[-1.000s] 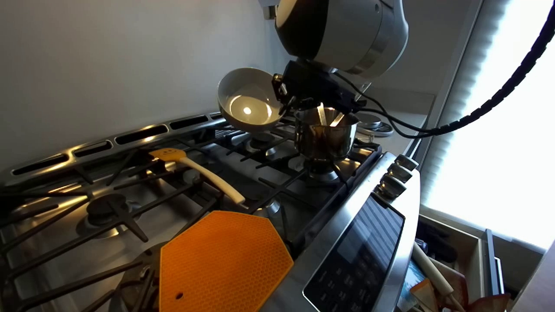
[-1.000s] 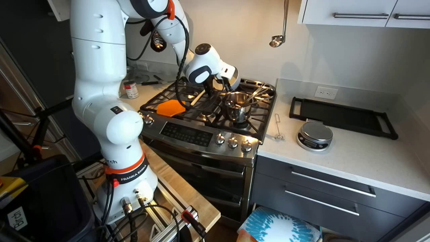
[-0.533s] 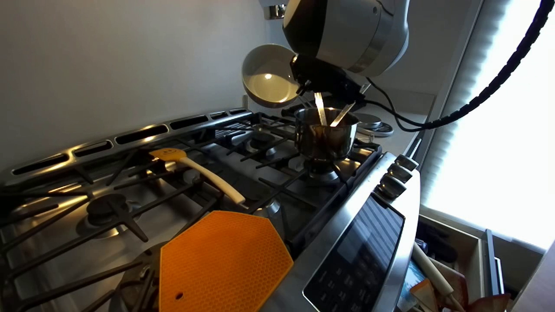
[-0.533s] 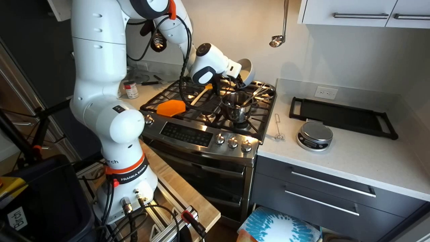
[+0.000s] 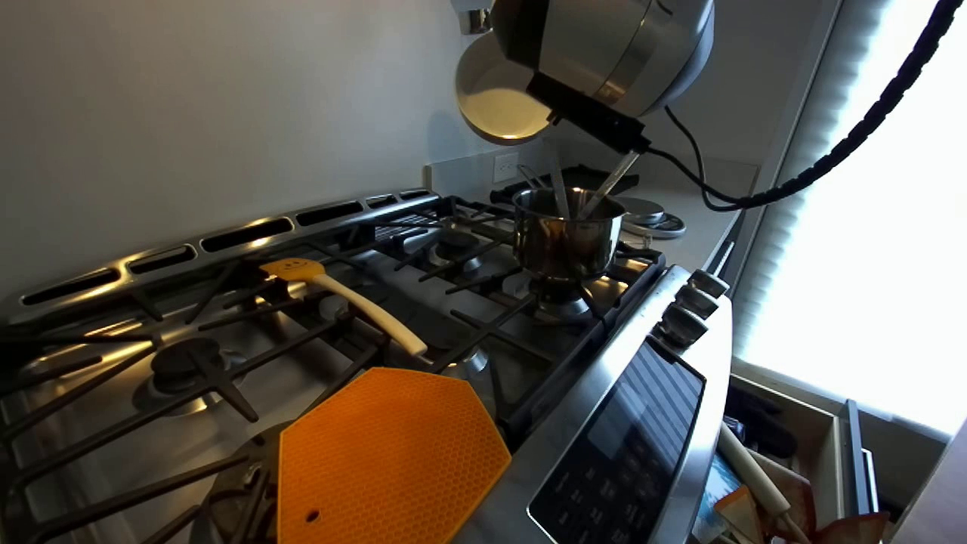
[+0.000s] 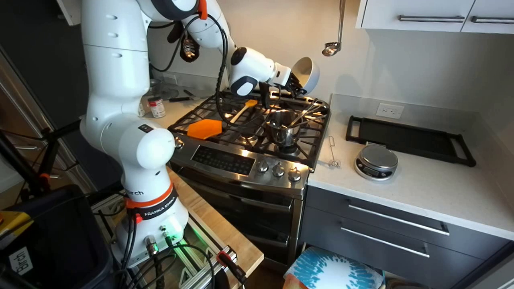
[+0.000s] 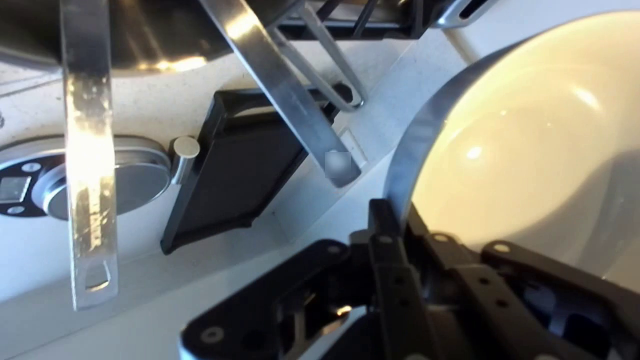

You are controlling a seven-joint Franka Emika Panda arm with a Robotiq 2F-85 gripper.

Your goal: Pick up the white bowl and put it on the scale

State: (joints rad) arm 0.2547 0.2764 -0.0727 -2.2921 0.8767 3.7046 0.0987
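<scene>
Since the earlier frames, bowl has moved up & right in both exterior views, arm w/ it; pot & scale look unmoved. Bowl's now upper centre of an exterior view, up off the stove, tilted, mouth to the left. My gripper is clamped on its rim, 1 finger inside, 1 outside (wrist view, lower right). Step in hand, I reckon: carry to scale, right of centre & lower. To do it well I'd clear the utensil handles 1st, swing right, then level bowl so base faces down b4 lowering. Rim pinch could let it pivot, so go slow; set centred, then ease fingers apart.
</scene>
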